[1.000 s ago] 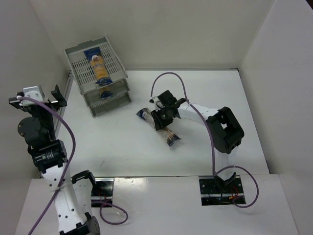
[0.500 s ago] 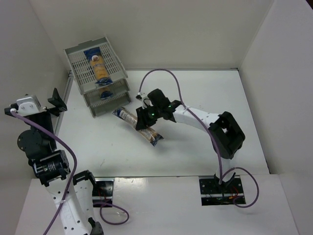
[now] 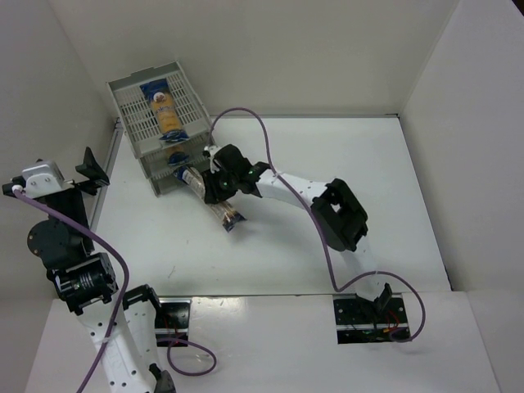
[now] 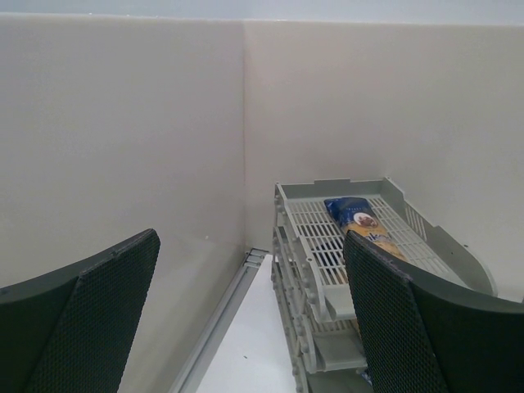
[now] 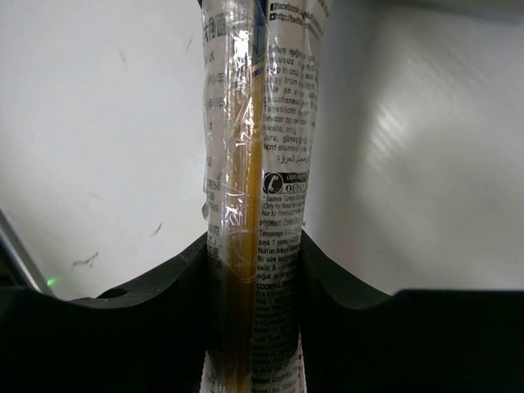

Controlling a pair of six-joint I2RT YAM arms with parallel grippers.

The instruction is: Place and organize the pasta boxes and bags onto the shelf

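Third packet brought to the shelf front

Right gripper (image 3: 217, 187), clamped on the held packet (image 3: 227, 215) at mid-length, has swung from mid-surface (image 3: 368, 180) toward 10 o'clock. The packet's far end now meets the shelf's (image 3: 131, 115) lower tiers. Top-tray packet (image 3: 166, 110) and lower-tier packet (image 3: 176, 157) are already in. Left gripper (image 4: 251, 246) is spread wide, empty, at 9 o'clock. Insertion looks next.
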